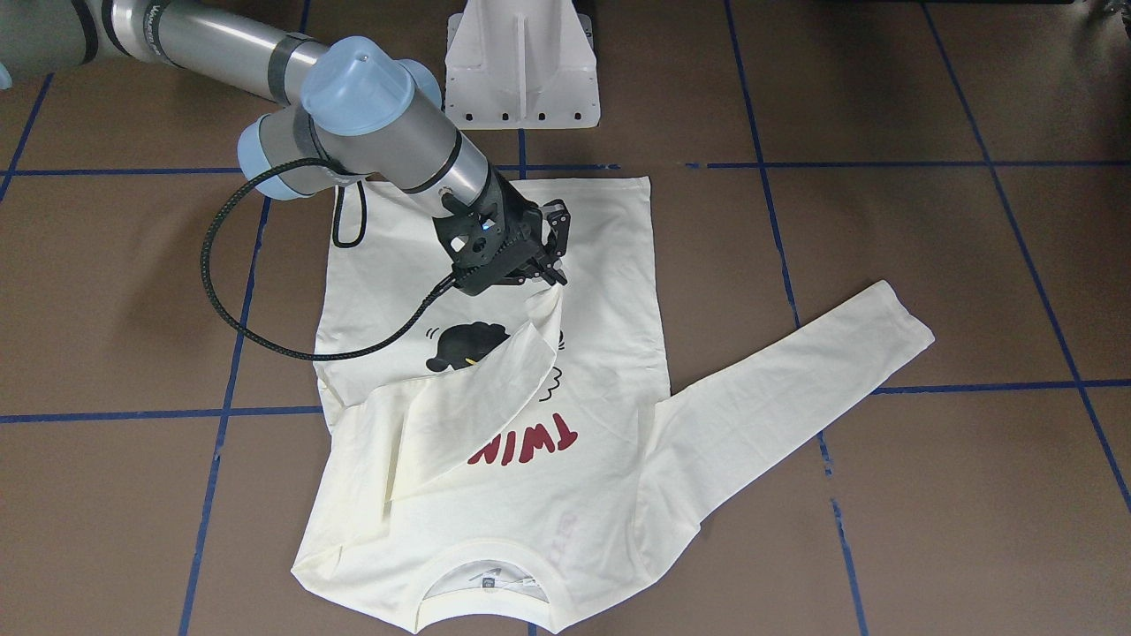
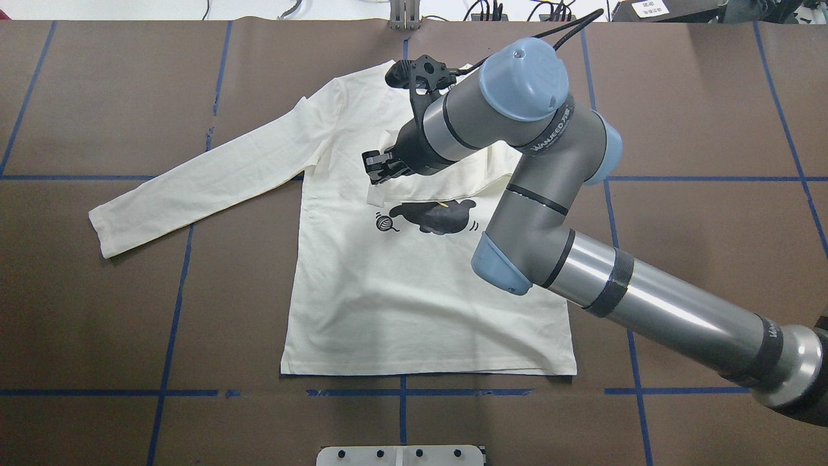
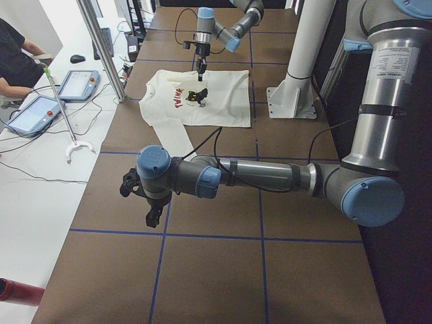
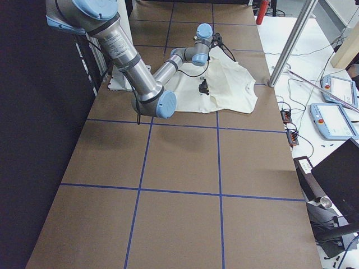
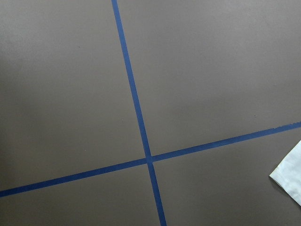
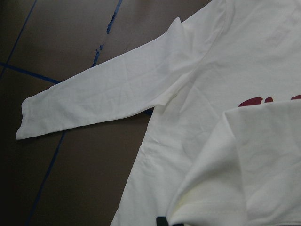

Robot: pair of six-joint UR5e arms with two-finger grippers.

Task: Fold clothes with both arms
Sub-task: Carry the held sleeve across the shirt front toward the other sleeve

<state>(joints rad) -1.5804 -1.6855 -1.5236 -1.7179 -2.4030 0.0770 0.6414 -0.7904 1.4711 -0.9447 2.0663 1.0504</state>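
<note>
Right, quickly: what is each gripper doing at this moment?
Left gripper: empty and still above the table; cannot tell whether it is open or closed.
Right gripper: closed, holding the sleeve of the T-shirt.

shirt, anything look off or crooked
Nothing damaged. The shirt lies flat but lopsided: one sleeve is drawn across the print, its cuff held by the right gripper, while the other sleeve lies stretched out.

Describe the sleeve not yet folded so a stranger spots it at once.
On the brown table with blue tape lines, find the cream long-sleeved T-shirt with a black cat print. Its unfolded sleeve stretches flat onto the table on the robot's left side; the other sleeve lies across the chest, held by the right arm's black tool.
</note>
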